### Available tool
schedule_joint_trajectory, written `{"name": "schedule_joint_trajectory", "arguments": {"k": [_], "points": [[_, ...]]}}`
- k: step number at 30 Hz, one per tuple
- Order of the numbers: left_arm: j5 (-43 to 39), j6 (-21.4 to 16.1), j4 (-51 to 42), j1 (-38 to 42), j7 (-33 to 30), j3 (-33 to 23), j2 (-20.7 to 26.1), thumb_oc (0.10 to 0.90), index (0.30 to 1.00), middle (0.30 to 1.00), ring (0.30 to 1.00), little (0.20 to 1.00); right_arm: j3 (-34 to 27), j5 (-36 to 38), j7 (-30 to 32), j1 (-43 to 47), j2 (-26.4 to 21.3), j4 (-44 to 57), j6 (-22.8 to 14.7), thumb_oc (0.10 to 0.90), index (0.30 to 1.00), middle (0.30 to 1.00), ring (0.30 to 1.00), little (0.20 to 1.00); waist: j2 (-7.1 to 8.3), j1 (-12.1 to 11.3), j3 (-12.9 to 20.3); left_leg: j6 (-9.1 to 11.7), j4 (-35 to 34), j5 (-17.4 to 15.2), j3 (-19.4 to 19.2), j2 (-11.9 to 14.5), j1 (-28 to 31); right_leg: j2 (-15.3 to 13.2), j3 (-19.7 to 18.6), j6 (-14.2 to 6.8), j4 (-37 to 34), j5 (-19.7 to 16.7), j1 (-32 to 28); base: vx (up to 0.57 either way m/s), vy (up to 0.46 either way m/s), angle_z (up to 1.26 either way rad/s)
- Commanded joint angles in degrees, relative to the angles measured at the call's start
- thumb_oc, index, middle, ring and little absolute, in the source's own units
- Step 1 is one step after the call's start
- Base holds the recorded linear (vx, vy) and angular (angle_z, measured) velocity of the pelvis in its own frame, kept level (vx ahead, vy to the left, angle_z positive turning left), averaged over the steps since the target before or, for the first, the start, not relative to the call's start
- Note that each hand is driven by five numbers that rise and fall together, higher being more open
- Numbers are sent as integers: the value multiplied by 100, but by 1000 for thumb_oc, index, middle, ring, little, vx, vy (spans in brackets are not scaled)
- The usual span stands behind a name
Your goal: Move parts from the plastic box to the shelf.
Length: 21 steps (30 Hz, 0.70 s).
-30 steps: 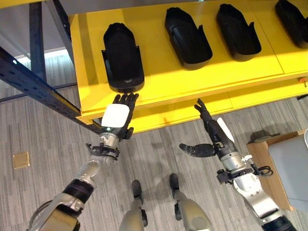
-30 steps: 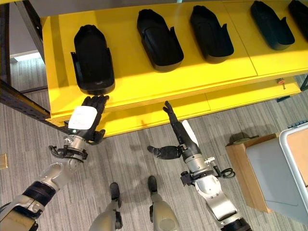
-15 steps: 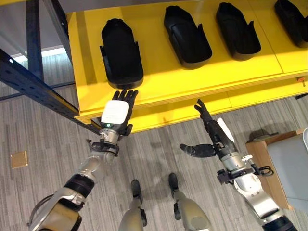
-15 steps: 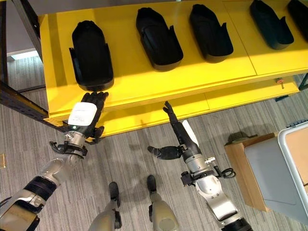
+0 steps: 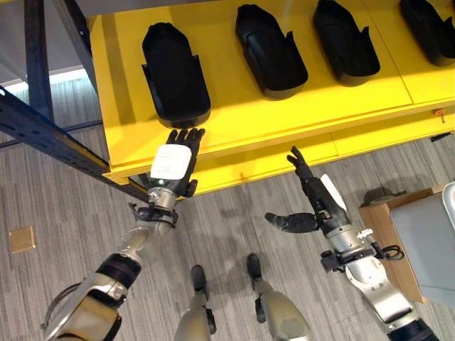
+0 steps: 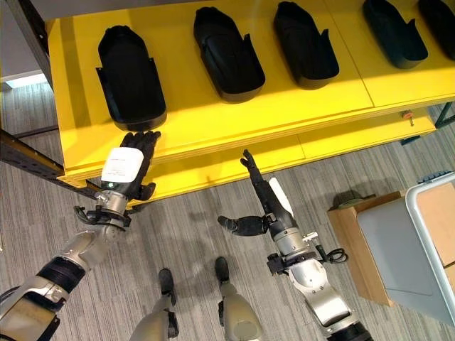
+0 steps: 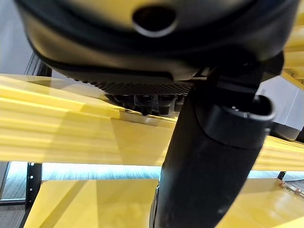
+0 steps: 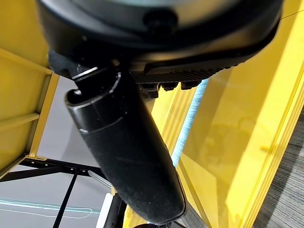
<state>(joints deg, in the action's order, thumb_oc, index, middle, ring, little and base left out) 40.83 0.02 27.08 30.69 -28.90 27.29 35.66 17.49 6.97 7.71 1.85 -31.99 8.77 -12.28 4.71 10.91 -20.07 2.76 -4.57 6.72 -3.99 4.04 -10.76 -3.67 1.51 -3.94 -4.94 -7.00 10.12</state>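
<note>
Four black parts (image 5: 270, 51) lie along the yellow shelf (image 5: 242, 117) in the left eye view, the left hand (image 5: 175, 158) flat-fingered and empty at its front edge, while the right eye view adds a fifth part (image 6: 439, 18) and the right hand (image 6: 259, 202), splayed and empty, below it.

Each arm is silver-grey, built of rounded metal segments joined by dark bands, and narrows to a ringed wrist collar with small dark fittings around it. The left hand (image 5: 173, 165) is dark, almost black, with a flat white rectangular cover across its back and slim segmented fingers. The right hand (image 5: 313, 206) is equally dark, bearing a long white cover along one side. Close up, in the wrist views, both hands show smooth matte black housings, a finely ribbed strip along the palm edge, a round recessed hole, and a thick cylindrical thumb.
</note>
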Motion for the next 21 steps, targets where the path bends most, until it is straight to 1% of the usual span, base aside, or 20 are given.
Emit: {"name": "schedule_joint_trajectory", "arguments": {"k": [1, 12, 21], "points": [[-52, -118, 276, 924, -463, -118, 10, 900, 1000, 1000, 1000, 1000, -131, 126, 66, 49, -177, 710, -703, 900, 1000, 1000, 1000, 1000, 117, -82, 327, 139, -43, -442, -325, 285, 704, -228, 146, -451, 254, 210, -59, 20, -3, -4], [-110, -80, 520, 1065, -499, -68, 47, 900, 1000, 1000, 1000, 1000, -104, 187, 28, 48, -187, 722, -730, 900, 1000, 1000, 1000, 1000, 120, -65, 313, 142, -43, -441, -327, 287, 710, -217, 135, -449, 274, 227, -52, 4, 0, -1], [-196, -79, 687, 1153, -527, -78, 189, 900, 1000, 1000, 1000, 1000, -82, 208, 13, 46, -218, 746, -765, 900, 1000, 1000, 1000, 1000, 132, -51, 296, 140, -43, -436, -306, 285, 665, -229, 149, -453, 280, 216, -21, 0, 0, 0]]}}
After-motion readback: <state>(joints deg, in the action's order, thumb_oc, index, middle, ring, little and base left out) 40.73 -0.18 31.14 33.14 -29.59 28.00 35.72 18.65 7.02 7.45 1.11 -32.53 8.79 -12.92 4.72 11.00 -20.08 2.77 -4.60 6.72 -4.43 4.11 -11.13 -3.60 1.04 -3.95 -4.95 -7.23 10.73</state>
